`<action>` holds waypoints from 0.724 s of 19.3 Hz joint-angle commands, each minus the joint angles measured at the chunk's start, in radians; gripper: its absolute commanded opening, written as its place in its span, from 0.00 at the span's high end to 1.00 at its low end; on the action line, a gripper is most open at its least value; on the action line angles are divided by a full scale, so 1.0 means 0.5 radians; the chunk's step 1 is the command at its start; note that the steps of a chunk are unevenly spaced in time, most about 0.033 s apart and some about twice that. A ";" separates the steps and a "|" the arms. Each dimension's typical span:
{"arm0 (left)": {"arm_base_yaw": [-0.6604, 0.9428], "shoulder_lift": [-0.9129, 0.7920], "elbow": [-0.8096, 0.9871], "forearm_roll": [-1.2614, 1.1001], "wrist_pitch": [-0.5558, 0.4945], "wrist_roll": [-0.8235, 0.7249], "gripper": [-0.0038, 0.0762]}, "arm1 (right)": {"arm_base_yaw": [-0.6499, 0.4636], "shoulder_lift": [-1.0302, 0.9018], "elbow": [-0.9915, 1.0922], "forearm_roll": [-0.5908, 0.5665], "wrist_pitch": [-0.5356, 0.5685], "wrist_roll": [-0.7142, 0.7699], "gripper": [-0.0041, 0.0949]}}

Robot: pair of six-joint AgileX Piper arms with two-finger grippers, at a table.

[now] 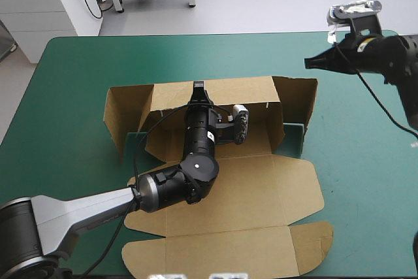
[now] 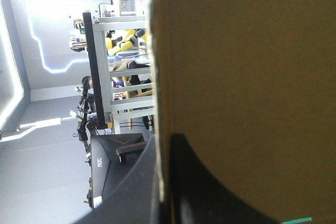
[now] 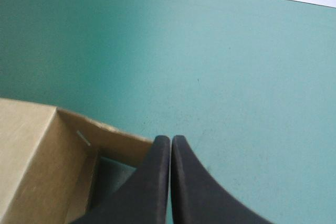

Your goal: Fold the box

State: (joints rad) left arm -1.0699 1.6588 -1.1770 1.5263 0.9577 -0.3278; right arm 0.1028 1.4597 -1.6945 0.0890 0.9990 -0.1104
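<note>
The left tool [image 1: 198, 85] gripped the far wall [image 1: 241, 93] of the box [image 1: 261, 181], best held upright while the closed, empty right tool [image 1: 311, 63] was clear of the box.

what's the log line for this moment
box: far wall up, lid flat | left gripper: shut on far wall's top edge | right gripper: shut, empty, clear of box, by its far right corner
</note>
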 commanded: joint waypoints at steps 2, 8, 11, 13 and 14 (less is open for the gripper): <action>-0.012 -0.102 -0.047 0.153 0.062 -0.022 0.96 | -0.013 0.270 -0.326 -0.027 -0.123 -0.017 0.96; -0.012 -0.102 -0.047 0.149 0.010 -0.022 0.96 | -0.013 0.513 -0.292 0.014 0.011 -0.017 0.96; -0.012 -0.102 -0.047 0.149 0.005 -0.022 0.96 | -0.013 0.509 -0.179 0.023 0.142 -0.051 0.96; -0.012 -0.102 -0.047 0.144 -0.025 -0.025 0.96 | -0.018 0.428 -0.021 0.121 0.034 -0.057 0.96; -0.009 -0.102 -0.047 0.139 -0.047 -0.025 0.96 | -0.018 0.370 0.073 0.180 0.005 -0.065 0.96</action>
State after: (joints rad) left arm -1.0699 1.6588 -1.1760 1.5284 0.9198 -0.3282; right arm 0.1028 1.7427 -1.6955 0.1259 1.0636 -0.1245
